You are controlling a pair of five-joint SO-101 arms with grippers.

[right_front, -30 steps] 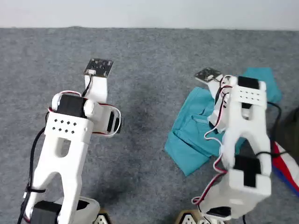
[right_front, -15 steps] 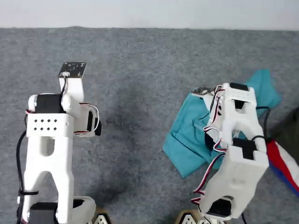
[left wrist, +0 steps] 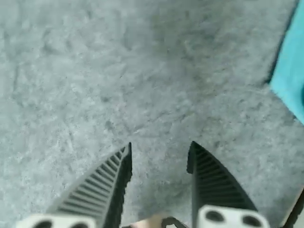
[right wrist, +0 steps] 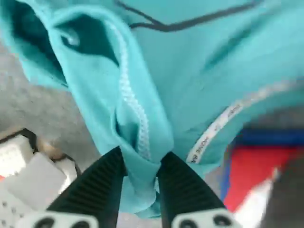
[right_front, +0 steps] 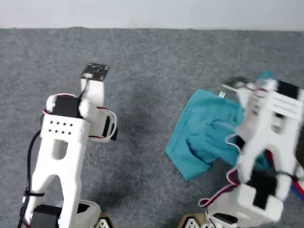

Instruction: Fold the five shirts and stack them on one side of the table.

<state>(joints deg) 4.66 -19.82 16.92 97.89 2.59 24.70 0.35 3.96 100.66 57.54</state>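
Work on the teal shirt (right_front: 204, 137) looks to be at its opening step: getting hold of it so it can be pulled flat. From above, the shirt lies rumpled on the right half of the table (right_front: 142, 61), with one edge under your right arm (right_front: 266, 142). Your left arm (right_front: 61, 142) stands well apart from it, over bare grey surface. No folded stack shows anywhere, so judge the task as barely begun.

Through the left wrist camera, your left gripper (left wrist: 160, 147) hangs with its jaws apart and nothing between them. Only the grey table lies beneath, and an edge of the teal shirt (left wrist: 292, 71) sits off to one side.

Through the right wrist camera, your right gripper (right wrist: 141, 154) is clamped on a bunched fold of the teal shirt (right wrist: 190, 71), near a stitched seam. Red and blue cloth (right wrist: 256, 171) lies just beside it, likely another shirt.

Next, you probably need to drag the shirt toward open table and bring the left gripper to a second edge, so the two can spread it. Watch that the pinch holds one layer and not the neighbouring cloth.
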